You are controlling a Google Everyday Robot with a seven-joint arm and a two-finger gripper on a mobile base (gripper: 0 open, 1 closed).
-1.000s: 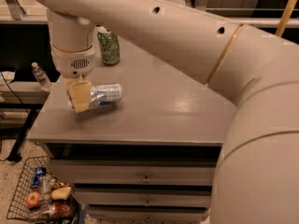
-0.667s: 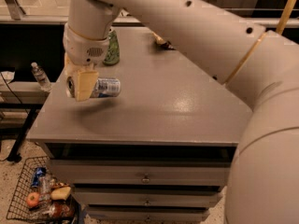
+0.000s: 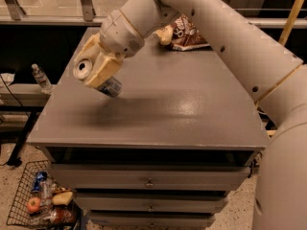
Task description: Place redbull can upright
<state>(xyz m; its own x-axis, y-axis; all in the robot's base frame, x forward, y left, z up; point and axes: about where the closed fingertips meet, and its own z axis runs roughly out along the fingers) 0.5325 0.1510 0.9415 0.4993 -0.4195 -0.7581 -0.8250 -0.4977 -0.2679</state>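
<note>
My gripper (image 3: 93, 71) is over the left part of the grey table (image 3: 158, 109), its cream fingers (image 3: 106, 70) shut on the redbull can (image 3: 111, 86). The can is lifted off the tabletop and tilted, with its shiny silver top (image 3: 82, 69) up and to the left, facing the camera, and its blue and silver lower end pointing down to the right. Most of the can's body is hidden between the fingers. The can's shadow lies on the table just beneath it.
A brown snack bag (image 3: 184, 31) lies at the table's far edge behind the arm. A water bottle (image 3: 41, 78) stands on a low shelf to the left. A wire basket (image 3: 41, 200) with cans and fruit sits on the floor at lower left. Drawers (image 3: 148, 181) are below the tabletop.
The can lay on its side on the table with the gripper at its left end. Now the gripper has lifted it off the surface and tilted its top upward.
</note>
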